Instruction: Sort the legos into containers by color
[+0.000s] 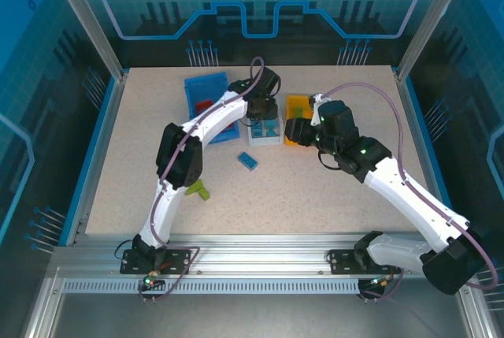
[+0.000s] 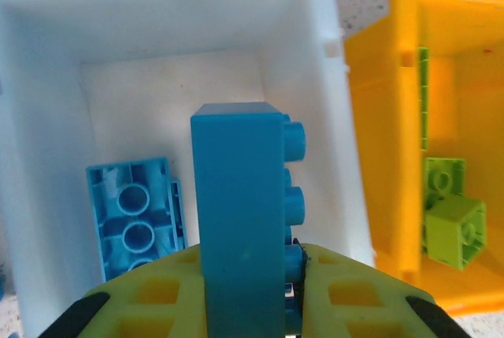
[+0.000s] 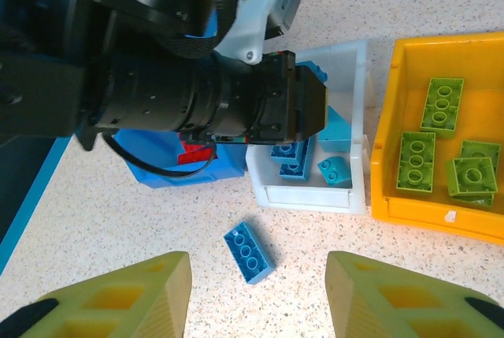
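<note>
My left gripper (image 2: pixel 250 279) is shut on a blue brick (image 2: pixel 240 188), holding it upright over the white container (image 2: pixel 335 78), where another blue brick (image 2: pixel 132 220) lies. In the top view this gripper (image 1: pixel 264 114) hangs above the white container (image 1: pixel 266 138). My right gripper (image 3: pixel 258 287) is open high up beside the orange-yellow container, and a loose blue brick (image 3: pixel 249 253) lies on the table (image 1: pixel 248 161). Several lime bricks (image 3: pixel 441 105) lie in the orange-yellow container (image 3: pixel 386 157). A red brick (image 3: pixel 195 151) lies in the blue container (image 3: pixel 169 166). A lime brick (image 1: pixel 202 190) lies on the table by the left arm.
The three containers stand side by side at the back middle of the table, with the blue container (image 1: pixel 205 90) on the left and the orange-yellow container (image 1: pixel 297 105) on the right. The left arm's dark wrist (image 3: pixel 213 98) reaches over the white container, close to my right gripper (image 1: pixel 293 129).
</note>
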Motion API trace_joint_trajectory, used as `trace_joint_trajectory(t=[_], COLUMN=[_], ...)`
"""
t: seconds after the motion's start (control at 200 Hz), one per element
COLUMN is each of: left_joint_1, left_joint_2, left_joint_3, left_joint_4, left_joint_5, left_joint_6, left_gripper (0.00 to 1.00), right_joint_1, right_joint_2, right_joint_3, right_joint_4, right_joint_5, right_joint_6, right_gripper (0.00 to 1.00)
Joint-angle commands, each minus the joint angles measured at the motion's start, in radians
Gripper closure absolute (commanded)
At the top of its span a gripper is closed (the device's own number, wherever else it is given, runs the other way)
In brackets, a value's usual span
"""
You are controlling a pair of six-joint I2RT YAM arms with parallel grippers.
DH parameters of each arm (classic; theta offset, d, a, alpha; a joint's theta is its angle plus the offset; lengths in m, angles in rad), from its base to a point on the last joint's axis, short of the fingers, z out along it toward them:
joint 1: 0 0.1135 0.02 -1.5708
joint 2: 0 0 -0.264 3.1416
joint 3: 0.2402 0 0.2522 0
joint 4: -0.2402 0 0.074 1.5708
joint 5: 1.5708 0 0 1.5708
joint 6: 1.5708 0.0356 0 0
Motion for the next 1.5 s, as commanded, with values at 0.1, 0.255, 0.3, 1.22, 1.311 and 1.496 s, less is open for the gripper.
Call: trace_joint_trajectory(t=[0.1, 0.255, 0.3, 1.22, 1.311, 1.496], left_joint_1=[0.014, 0.013, 0.014, 0.013, 0.013, 0.013], left_joint_2=[0.038, -0.017, -0.042, -1.577, -1.703, -1.785], left_joint_3=[0.083, 0.069, 0.057, -1.094, -1.158, -1.183], left_joint_4=[-0.063, -0.079, -0.079, -0.261, -0.339, -0.428], left_joint_5=[0.034, 0.026, 0.027, -0.217, -0.247, -0.269], left_joint_6=[0.000, -0.001, -0.006, -0.431, -0.471, -0.494], left_gripper=[0.61, 0.48, 0.46, 0.41, 0.41, 0.41], right_joint_1=[-0.016, -0.016, -0.016, 0.551, 0.559, 0.566], right_joint_2=[0.019, 0.019, 0.019, 0.743, 0.897, 1.093], right_joint_3=[-0.001, -0.008, -0.004, 0.374, 0.510, 0.699], right_joint_4=[0.015, 0.005, -0.002, -0.081, -0.144, -0.235], right_joint_5=[-0.042, -0.052, -0.052, 0.020, 0.011, 0.012], right_joint_6=[0.004, -0.001, -0.006, -0.250, -0.256, -0.261], right_gripper=[0.49, 0.46, 0.46, 0.28, 0.28, 0.33])
